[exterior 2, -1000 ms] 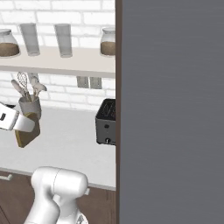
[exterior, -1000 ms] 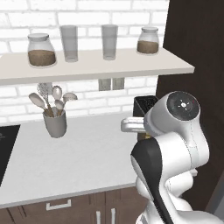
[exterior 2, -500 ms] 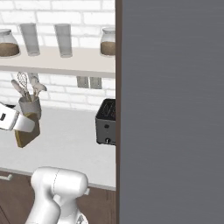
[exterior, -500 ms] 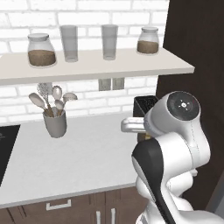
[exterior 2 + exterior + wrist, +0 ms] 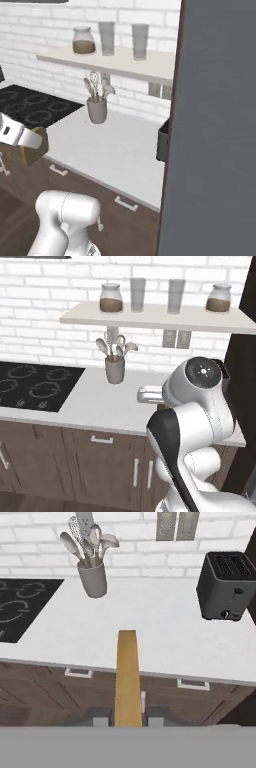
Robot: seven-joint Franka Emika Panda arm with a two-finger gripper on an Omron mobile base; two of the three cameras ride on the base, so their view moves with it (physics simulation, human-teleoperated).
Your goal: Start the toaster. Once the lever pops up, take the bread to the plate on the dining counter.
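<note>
The bread point(image 5: 127, 677), a tan slice seen edge-on, stands upright between my fingertips. My gripper point(image 5: 128, 718) is shut on it, out in front of the worktop's edge. From the right base view the bread point(image 5: 36, 145) hangs below my white hand point(image 5: 12, 134) at the far left. The black toaster point(image 5: 227, 587) sits on the white worktop at the right, slots up and knob on its front, well apart from the bread. Its side point(image 5: 163, 139) peeks out beside the dark panel. The plate and the dining counter are out of view.
A grey holder with spoons and a whisk point(image 5: 115, 367) stands by the brick wall. The black hob point(image 5: 35, 387) lies to the left. A shelf point(image 5: 150, 318) carries jars and glasses. A tall dark panel point(image 5: 220, 130) closes the right side. Wood drawers point(image 5: 75, 687) run under the worktop point(image 5: 165, 632).
The whole picture has shifted: the base has moved back and left, so the hob now shows and the worktop sits farther off. The bread stays in my gripper.
</note>
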